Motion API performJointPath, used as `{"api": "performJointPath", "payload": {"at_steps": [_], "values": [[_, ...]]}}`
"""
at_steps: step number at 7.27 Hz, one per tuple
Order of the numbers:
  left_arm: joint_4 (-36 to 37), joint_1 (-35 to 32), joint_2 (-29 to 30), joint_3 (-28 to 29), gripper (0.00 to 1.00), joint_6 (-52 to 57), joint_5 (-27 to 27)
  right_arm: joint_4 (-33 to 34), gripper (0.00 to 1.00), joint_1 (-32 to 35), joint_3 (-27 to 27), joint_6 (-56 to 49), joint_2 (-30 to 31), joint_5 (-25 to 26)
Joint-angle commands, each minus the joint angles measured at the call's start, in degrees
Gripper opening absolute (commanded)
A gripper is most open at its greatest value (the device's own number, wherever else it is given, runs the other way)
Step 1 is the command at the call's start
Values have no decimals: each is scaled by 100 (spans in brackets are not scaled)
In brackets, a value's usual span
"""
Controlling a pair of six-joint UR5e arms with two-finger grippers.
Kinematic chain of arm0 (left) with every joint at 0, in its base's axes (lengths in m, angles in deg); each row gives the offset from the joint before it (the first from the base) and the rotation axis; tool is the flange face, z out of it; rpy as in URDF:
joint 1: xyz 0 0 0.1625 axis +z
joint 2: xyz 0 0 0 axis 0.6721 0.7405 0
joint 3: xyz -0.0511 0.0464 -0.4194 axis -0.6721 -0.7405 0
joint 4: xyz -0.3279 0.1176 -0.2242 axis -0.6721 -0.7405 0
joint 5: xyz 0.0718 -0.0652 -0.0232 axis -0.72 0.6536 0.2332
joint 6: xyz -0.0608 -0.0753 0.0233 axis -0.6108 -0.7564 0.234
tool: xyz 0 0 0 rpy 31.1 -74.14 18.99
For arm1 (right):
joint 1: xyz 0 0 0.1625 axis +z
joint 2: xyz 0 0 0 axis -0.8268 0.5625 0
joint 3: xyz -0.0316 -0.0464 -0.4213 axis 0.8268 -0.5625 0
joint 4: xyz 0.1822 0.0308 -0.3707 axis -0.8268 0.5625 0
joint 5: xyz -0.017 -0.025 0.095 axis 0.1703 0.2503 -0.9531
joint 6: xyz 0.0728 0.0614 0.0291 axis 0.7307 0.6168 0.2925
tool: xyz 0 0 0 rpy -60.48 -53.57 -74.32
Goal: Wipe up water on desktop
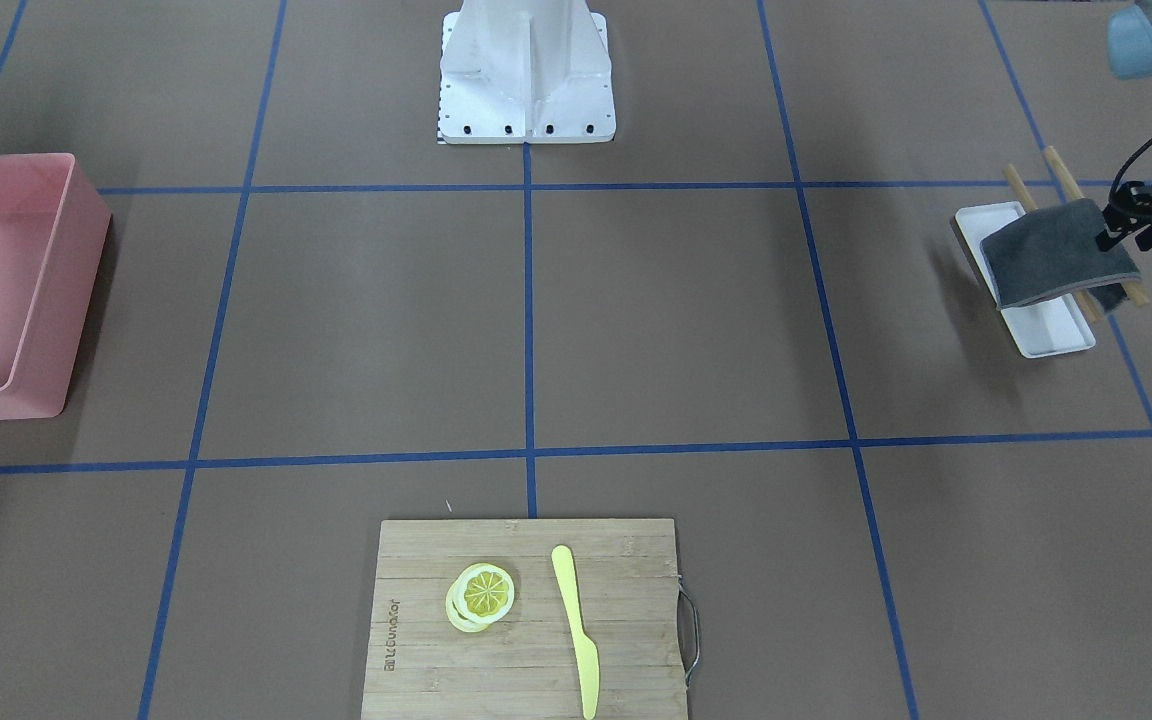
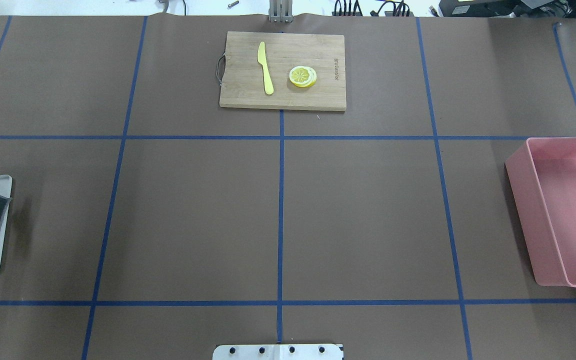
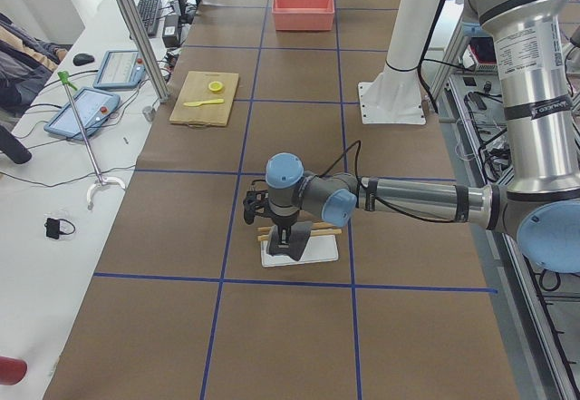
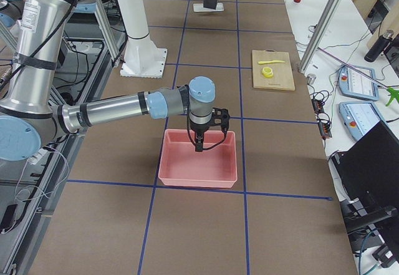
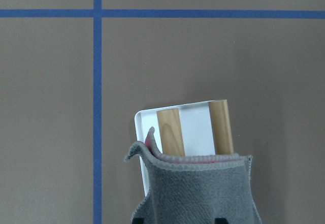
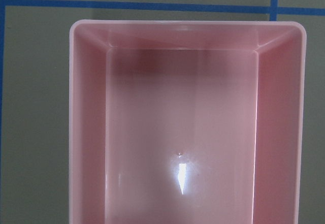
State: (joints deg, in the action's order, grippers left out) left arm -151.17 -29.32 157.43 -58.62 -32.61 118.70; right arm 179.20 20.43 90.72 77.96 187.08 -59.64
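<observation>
The brown desktop (image 1: 676, 320) with blue tape lines shows no water that I can make out. My left gripper (image 1: 1124, 228) is part open at a grey cloth (image 1: 1051, 255) just above a white tray (image 1: 1051, 335) that has two wooden sticks (image 5: 170, 130) across it. The cloth fills the bottom of the left wrist view (image 5: 198, 191). My right gripper (image 4: 198, 145) hangs over a pink bin (image 4: 187, 178). Its fingers show in no close view, so I cannot tell whether it is open or shut.
A bamboo cutting board (image 1: 626, 570) with a yellow knife (image 1: 576, 625) and lemon slices (image 1: 483, 593) lies at the table's far edge. The pink bin (image 2: 533, 220) is empty inside. The white robot base (image 1: 526, 75) stands at the near middle.
</observation>
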Motion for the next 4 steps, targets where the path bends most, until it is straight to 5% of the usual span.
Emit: {"api": "performJointPath", "payload": {"at_steps": [1, 2, 4], "values": [[0, 44, 83, 88, 61, 1, 9, 0, 100, 0, 7, 8, 0, 0], [0, 44, 118, 132, 56, 1, 9, 0, 100, 0, 7, 0, 0, 0], [-9, 44, 145, 71, 20, -8, 78, 0, 100, 0, 7, 0, 0, -9]]}}
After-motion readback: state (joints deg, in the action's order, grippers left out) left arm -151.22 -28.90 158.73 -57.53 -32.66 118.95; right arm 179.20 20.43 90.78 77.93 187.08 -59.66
